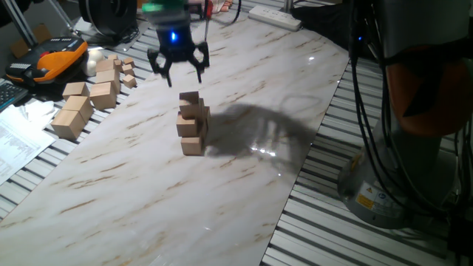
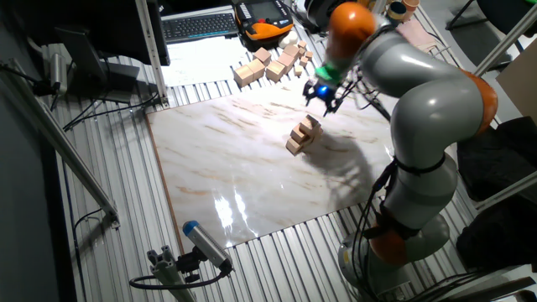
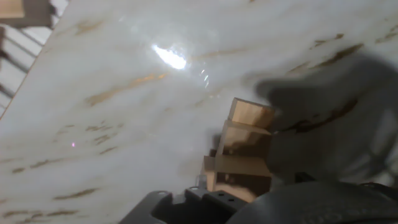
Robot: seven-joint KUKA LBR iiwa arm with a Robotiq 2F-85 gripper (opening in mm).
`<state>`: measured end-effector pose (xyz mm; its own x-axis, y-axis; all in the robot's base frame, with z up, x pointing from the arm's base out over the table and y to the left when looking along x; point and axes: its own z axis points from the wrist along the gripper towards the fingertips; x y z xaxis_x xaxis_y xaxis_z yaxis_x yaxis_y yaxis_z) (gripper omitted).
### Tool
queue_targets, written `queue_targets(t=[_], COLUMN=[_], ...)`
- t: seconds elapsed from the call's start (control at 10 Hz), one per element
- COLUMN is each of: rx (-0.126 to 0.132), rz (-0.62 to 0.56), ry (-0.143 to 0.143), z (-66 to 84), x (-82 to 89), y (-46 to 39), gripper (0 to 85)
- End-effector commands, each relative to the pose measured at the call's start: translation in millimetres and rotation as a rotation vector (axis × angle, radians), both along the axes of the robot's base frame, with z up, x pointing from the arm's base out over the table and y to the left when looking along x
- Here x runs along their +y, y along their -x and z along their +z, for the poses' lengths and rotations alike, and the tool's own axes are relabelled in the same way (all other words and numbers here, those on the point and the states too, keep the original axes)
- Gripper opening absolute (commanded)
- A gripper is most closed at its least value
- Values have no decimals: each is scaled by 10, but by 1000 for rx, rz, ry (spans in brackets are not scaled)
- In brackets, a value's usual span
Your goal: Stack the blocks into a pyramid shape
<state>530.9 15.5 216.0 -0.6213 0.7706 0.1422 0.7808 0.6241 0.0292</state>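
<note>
Your gripper (image 1: 178, 68) hangs spread and empty above the stacked blocks (image 1: 193, 123); the pyramid looks built; your next move is likely backing away without knocking it.

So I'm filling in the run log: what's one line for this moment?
hand: open, empty, above stack | blocks: stacked in tiers on marble board | spare blocks: off the board's far corner

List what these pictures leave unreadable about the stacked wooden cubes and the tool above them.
- Small light-tan wooden cubes: their count is unclear. In both fixed views, front cubes hide those behind.
- Cube stack in the hand view: blurred, with the lower part covered by the dark hand body.
- Black two-finger tool: open and empty, but its fingers show only along the bottom edge of the hand view.
- Tool in the other fixed view: too small for detail.
</note>
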Motion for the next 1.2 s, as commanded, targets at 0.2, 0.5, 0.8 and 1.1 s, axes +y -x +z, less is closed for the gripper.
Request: queue_targets(t=[0.2, 0.5, 0.8, 1.1], rx=[-6, -32, -45, -53], rz=[198, 369, 576, 617], ry=[-14, 98, 142, 106], z=[158, 212, 219, 191], x=[-120, -118, -79, -37], y=[-12, 60, 115, 130], gripper=[0, 0, 0, 0])
